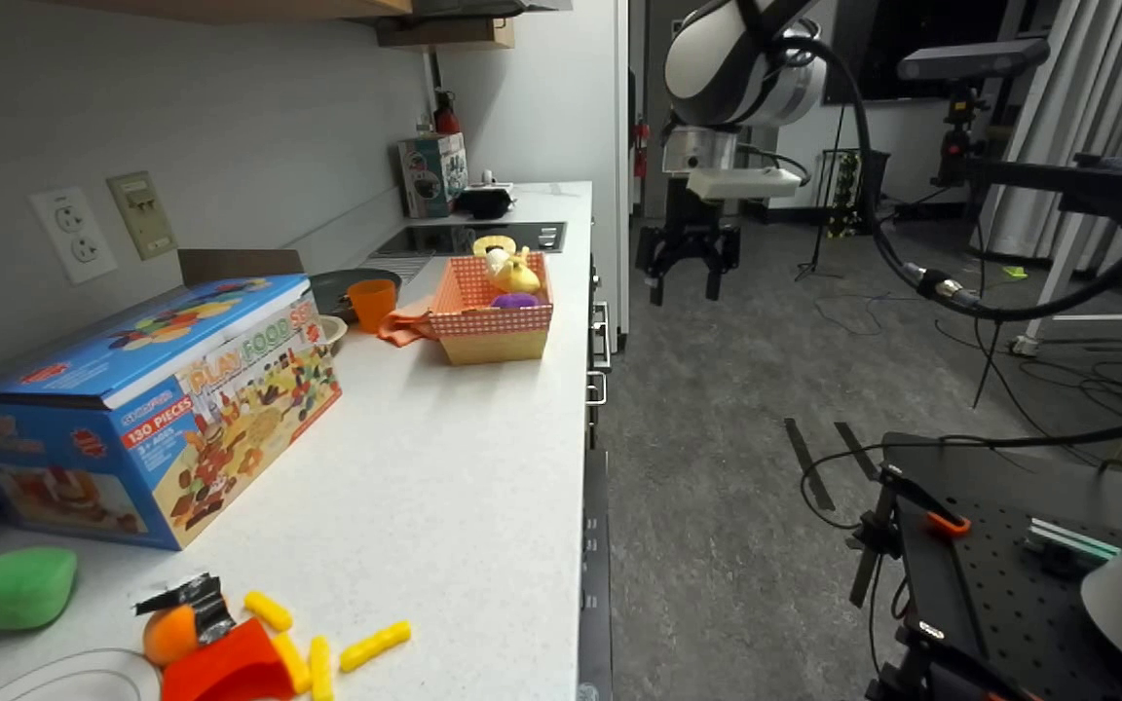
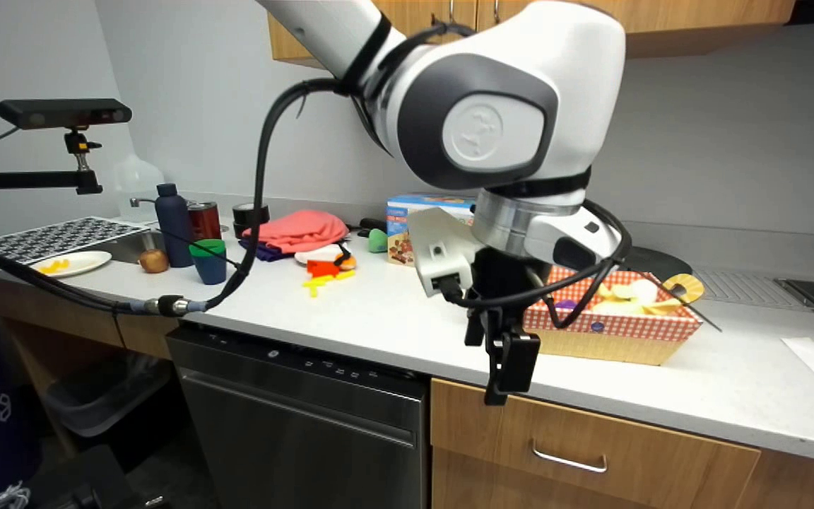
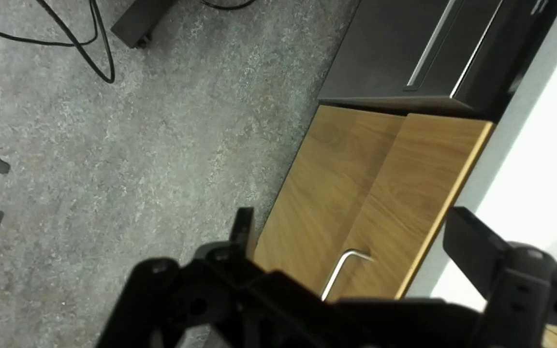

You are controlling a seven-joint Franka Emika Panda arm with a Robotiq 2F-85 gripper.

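Basket (image 1: 495,348) on countertop (image 1: 454,467), apart from the jaws; jaws spread wide, hanging beyond the countertop's edge

On your desk (image 2: 379,304) a navy bottle (image 2: 174,230) stands upright beside stacked green and blue cups (image 2: 210,267), with a brown round piece (image 2: 153,261) near its base. A white plate (image 2: 90,260) carrying yellow bits (image 2: 54,266) lies near them. You have a coral cloth (image 2: 304,231) heaped farther back. Your blue play-food box (image 1: 230,409) stands near the wall (image 1: 230,127), a green lump (image 1: 22,588) near one end, and yellow sticks (image 1: 375,646) lie beside a red container (image 1: 230,667). Beneath the desk you see a dark dishwasher (image 2: 301,452).
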